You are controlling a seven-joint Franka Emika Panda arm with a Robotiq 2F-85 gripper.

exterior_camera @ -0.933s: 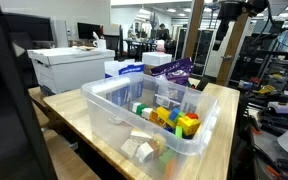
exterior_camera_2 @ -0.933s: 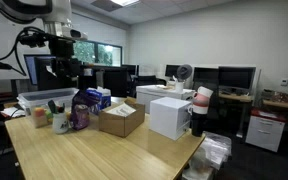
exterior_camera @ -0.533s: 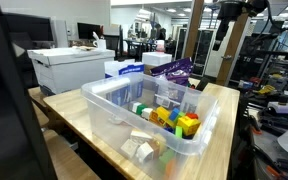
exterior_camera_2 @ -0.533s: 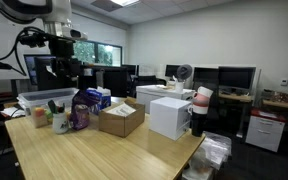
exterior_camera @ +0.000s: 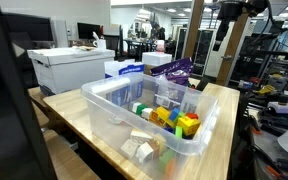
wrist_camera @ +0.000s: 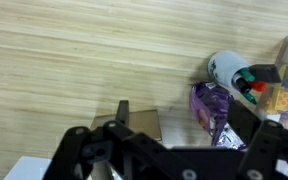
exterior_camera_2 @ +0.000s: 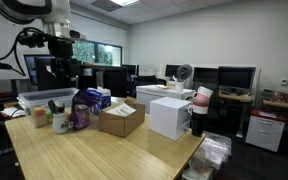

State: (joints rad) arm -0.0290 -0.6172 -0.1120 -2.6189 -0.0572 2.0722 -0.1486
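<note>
Gripper spread wide, empty, high above the table. Wrist view: box at 11 o'clock from it, purple bag at 1, cup touching the bag's far end. I'd centre over the bag before any descent, keeping the fingers clear of box and cup.

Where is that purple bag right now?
In an exterior view, the purple bag stands on the wooden table, between the cardboard box and the clear bin.

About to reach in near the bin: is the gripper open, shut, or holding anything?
Gripper: open, holding nothing.
</note>
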